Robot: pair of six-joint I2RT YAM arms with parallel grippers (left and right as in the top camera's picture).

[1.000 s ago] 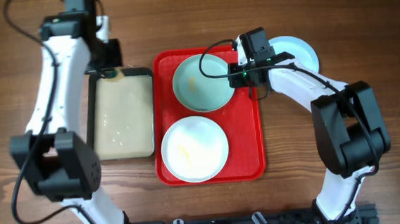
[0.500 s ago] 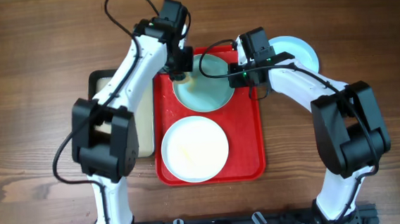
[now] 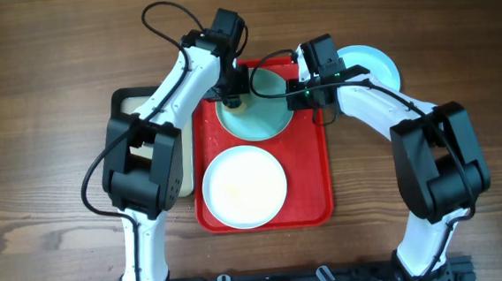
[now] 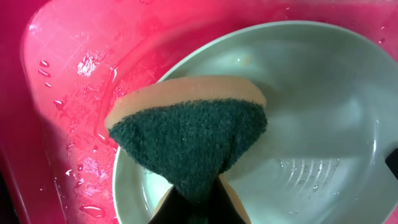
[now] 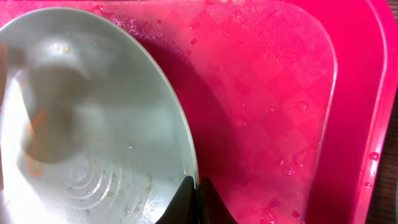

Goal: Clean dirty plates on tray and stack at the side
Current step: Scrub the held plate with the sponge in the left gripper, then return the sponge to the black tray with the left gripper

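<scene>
The pale green plate [image 3: 266, 104] sits tilted at the back of the red tray [image 3: 310, 167]. My right gripper [image 3: 294, 96] is shut on its right rim; the right wrist view shows the fingers [image 5: 194, 193] pinching the rim of the green plate [image 5: 93, 118]. My left gripper [image 3: 233, 93] is shut on a sponge [image 4: 193, 134] with a dark green scouring face, pressed onto the green plate [image 4: 311, 124] at its left side. The white plate [image 3: 244, 185], with a yellowish smear, lies at the front of the tray. The pale blue plate [image 3: 371, 63] lies on the table right of the tray.
A black-rimmed beige tray [image 3: 134, 109] stands left of the red tray, partly under my left arm. Water drops lie on the red tray [image 4: 74, 68]. The wooden table [image 3: 32, 49] surrounds everything.
My left arm swung from the beige tray over to the green plate with the sponge, then shifted slightly right onto it. The right arm has not moved.
</scene>
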